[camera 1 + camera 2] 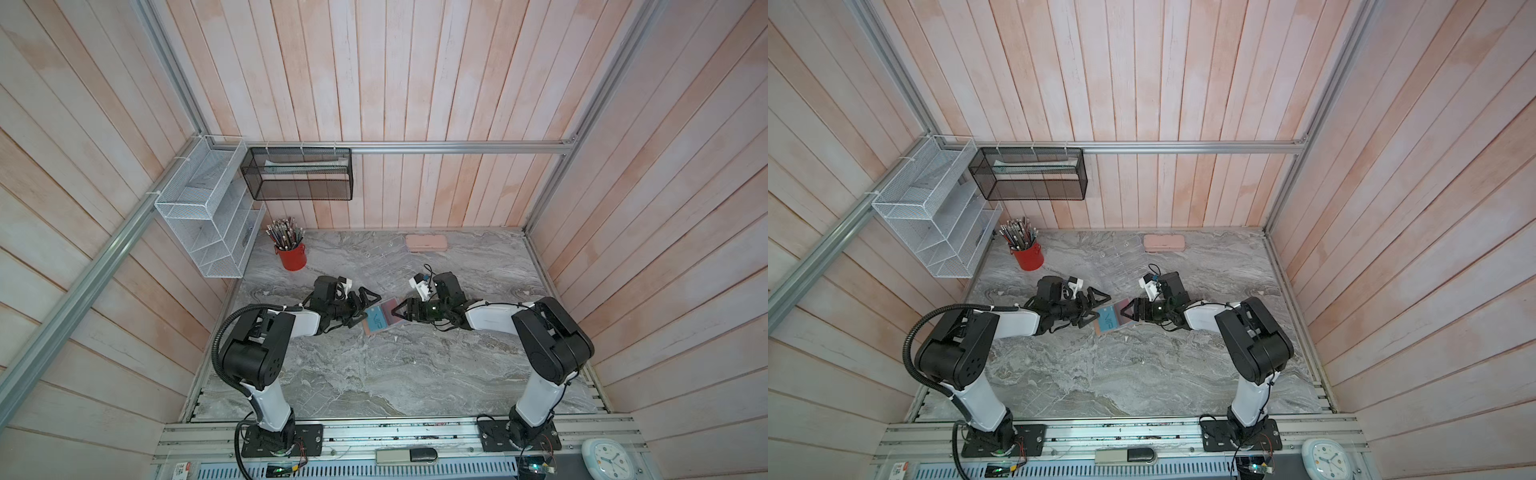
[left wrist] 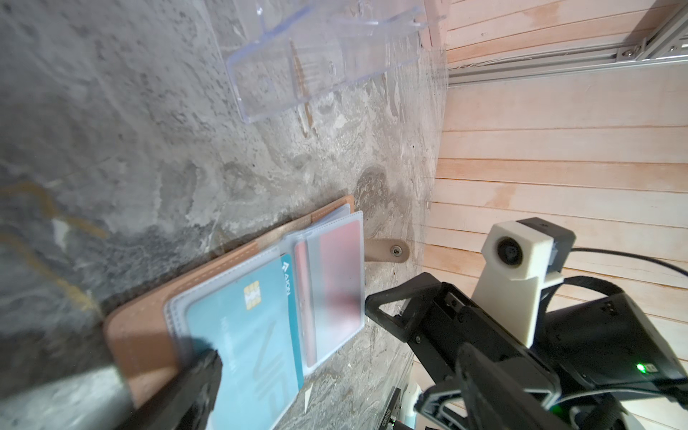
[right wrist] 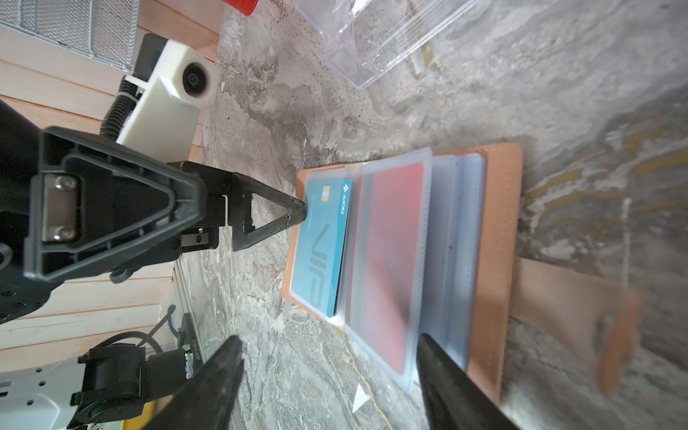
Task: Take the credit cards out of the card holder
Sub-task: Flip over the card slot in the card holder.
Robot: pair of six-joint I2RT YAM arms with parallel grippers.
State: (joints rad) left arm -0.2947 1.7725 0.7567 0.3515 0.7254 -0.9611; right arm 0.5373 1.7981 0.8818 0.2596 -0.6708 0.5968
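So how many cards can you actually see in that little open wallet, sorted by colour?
teal card: 1
red card, behind a cloudy sleeve: 1
Total: 2 in view

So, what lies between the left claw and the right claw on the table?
The open card holder lies there, with the teal card and the red card in its sleeves; both top views show it.

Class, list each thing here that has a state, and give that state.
card holder: open, lying flat.
teal card: in its sleeve.
red card: in a frosted sleeve.
left pincer: open, one fingertip above the teal card.
right pincer: open, at the red card's sleeve.
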